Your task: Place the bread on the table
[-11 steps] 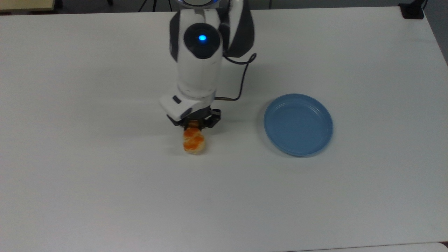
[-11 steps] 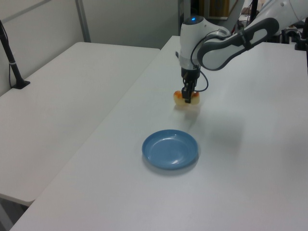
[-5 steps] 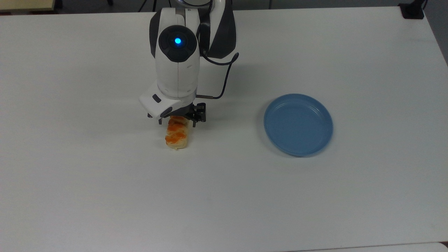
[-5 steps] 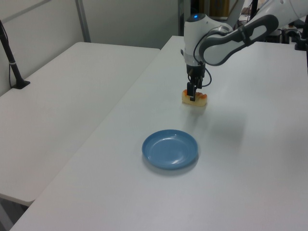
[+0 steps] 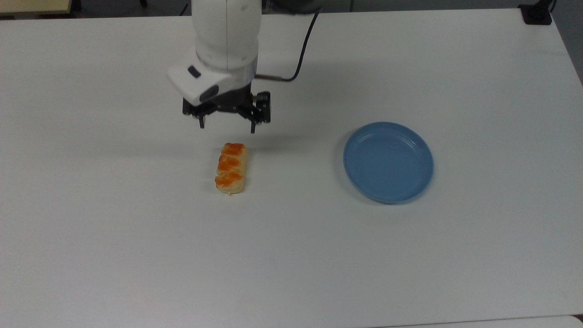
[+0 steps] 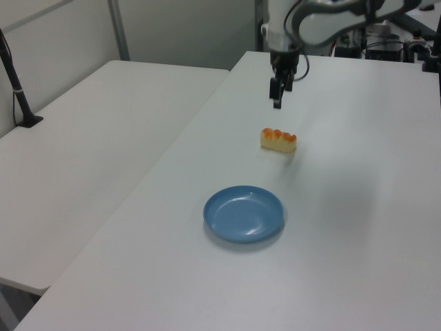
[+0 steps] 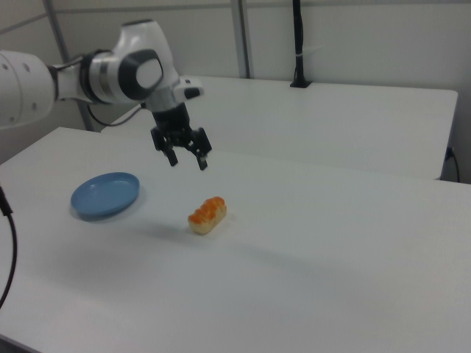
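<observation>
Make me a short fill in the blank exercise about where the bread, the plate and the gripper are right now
1. The bread lies on the white ____.
2. The blue plate holds ____.
3. The gripper hangs above the table with its fingers ____.
4. In the top view, the plate sits to the bread's ____.

Missing words: table; nothing; open; right

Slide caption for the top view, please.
Open pincer above the bread lying on the table, blue plate apart.

Bread [image 5: 231, 169]: pale tan sides, three glossy orange-brown bumps on top. Tabletop [image 5: 136, 255]: plain matte white. Plate [image 5: 388, 161]: solid blue, no pattern. Gripper [image 5: 227, 125]: black, fingers [image 5: 202, 121] black; arm [image 5: 225, 41] above white, black cable.
</observation>
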`<action>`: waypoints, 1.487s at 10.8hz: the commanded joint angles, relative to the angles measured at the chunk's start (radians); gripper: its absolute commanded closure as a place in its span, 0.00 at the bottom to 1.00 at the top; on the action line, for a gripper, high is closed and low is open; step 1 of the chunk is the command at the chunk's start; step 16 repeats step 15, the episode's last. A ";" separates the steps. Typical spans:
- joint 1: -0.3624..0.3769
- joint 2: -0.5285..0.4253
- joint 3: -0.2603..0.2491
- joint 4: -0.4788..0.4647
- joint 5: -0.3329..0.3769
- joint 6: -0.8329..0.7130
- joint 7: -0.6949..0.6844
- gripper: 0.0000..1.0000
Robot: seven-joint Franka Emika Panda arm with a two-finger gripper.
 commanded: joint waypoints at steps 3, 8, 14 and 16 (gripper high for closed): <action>-0.004 -0.244 -0.002 -0.046 0.034 -0.194 0.002 0.00; -0.021 -0.295 -0.012 -0.048 0.046 -0.277 -0.012 0.00; -0.032 -0.307 -0.013 -0.048 0.046 -0.300 -0.013 0.00; -0.032 -0.307 -0.013 -0.046 0.046 -0.300 -0.013 0.00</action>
